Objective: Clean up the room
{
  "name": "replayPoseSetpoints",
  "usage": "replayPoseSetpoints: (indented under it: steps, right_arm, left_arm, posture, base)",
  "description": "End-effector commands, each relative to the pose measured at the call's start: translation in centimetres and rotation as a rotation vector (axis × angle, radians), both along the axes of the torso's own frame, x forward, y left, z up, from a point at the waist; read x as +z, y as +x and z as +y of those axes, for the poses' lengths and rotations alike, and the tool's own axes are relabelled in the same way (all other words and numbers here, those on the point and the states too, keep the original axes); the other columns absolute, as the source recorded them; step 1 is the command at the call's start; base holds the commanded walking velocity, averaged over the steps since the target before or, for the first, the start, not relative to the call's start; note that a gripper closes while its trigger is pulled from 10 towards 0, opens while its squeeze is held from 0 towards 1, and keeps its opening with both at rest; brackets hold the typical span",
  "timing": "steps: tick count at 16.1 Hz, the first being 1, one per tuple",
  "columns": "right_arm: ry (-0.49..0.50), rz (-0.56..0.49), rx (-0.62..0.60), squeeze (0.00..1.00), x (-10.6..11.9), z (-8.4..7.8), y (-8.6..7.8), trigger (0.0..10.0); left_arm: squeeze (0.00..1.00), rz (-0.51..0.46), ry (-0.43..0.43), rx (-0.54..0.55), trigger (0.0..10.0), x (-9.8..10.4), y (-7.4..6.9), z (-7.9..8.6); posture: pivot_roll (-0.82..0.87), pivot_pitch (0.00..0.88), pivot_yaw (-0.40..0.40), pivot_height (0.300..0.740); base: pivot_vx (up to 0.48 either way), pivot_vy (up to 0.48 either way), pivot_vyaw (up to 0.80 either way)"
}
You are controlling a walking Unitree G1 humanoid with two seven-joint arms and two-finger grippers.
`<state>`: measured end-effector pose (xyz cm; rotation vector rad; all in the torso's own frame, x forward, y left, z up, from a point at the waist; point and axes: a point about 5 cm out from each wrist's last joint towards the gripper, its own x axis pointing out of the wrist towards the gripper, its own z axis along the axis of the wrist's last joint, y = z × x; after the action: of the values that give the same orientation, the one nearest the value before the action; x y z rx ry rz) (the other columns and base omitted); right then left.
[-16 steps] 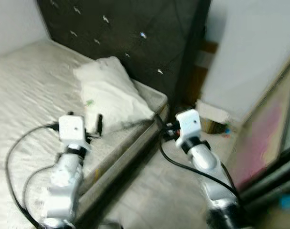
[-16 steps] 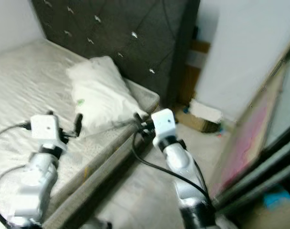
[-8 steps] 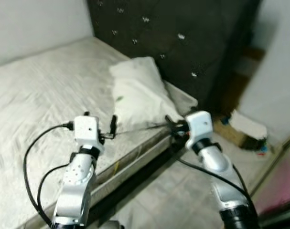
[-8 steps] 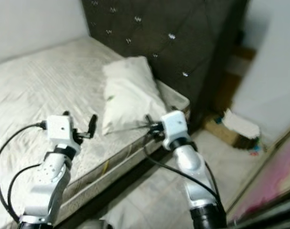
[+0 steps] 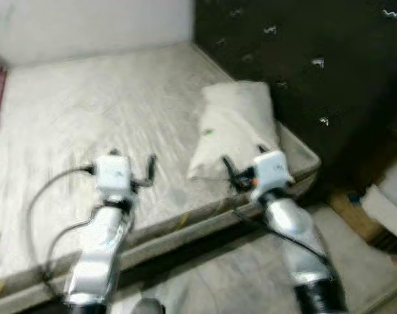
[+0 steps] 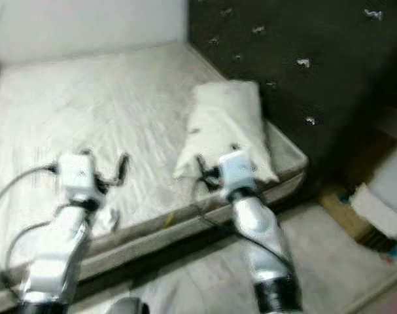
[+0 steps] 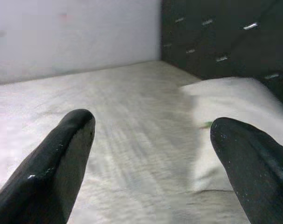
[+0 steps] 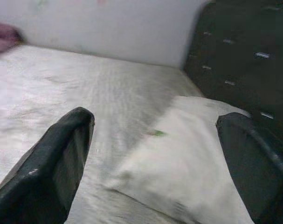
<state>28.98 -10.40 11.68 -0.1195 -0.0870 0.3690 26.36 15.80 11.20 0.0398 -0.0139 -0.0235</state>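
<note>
Pillow, white and rumpled (image 5: 234, 134), lies at the bed's head end against the dark tufted headboard (image 5: 316, 59). My view has swung left over the last second, off the floor beside the bed and onto the pale bare mattress (image 5: 100, 124). My left gripper (image 7: 150, 154) and right gripper (image 8: 153, 154) both hover with fingers apart, empty. I judge I'm still turning towards something to tidy.

Head stereo looks down; wrist views share pillow (image 8: 188, 163).

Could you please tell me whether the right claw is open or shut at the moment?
Open. In the right wrist view the right claw has its two black fingers set wide apart, with the white pillow showing between them and nothing held.
</note>
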Motion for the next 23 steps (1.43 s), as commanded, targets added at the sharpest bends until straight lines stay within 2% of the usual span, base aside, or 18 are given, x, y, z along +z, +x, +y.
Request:
replayPoseSetpoints:
  steps: [1, 10, 12, 17, 23]
  right_arm:
    - [-0.009, 0.012, -0.029, 0.00, -0.23, -1.08, 0.03, 10.0]
    - [0.017, 0.003, -0.061, 0.00, -0.08, -1.28, 0.30, 10.0]
    - [0.021, 0.000, -0.063, 0.00, 0.05, -1.29, 0.53, 10.0]
    - [0.073, 0.014, -0.100, 0.00, 0.05, -1.57, 0.78, 10.0]
    - [0.075, 0.023, -0.117, 0.00, -0.05, -1.83, 0.96, 10.0]
  left_arm:
    - [0.00, -0.019, -0.011, -0.019, 10.0, 0.40, 0.11, -0.76]
    - [0.00, -0.021, -0.004, -0.013, 10.0, 0.32, 0.19, -0.62]
    - [0.00, -0.036, 0.027, -0.004, 10.0, 0.42, 0.19, -0.66]
    - [0.00, -0.038, -0.026, -0.059, 10.0, 0.41, 0.00, -0.79]
    - [0.00, -0.040, -0.036, -0.079, 10.0, 0.48, 0.09, -0.97]
  posture:
    - [0.10, 0.000, -0.032, 0.740]
    - [0.10, 0.000, -0.027, 0.740]
    - [0.11, 0.000, -0.028, 0.740]
    - [0.11, 0.000, -0.024, 0.740]
    - [0.10, 0.000, -0.024, 0.740]
  base:
    - [0.000, 0.000, 0.80]
    - [0.000, 0.000, 0.80]
    - [0.000, 0.000, 0.80]
    - [0.000, 0.000, 0.00]
    - [0.124, 0.000, 0.00]
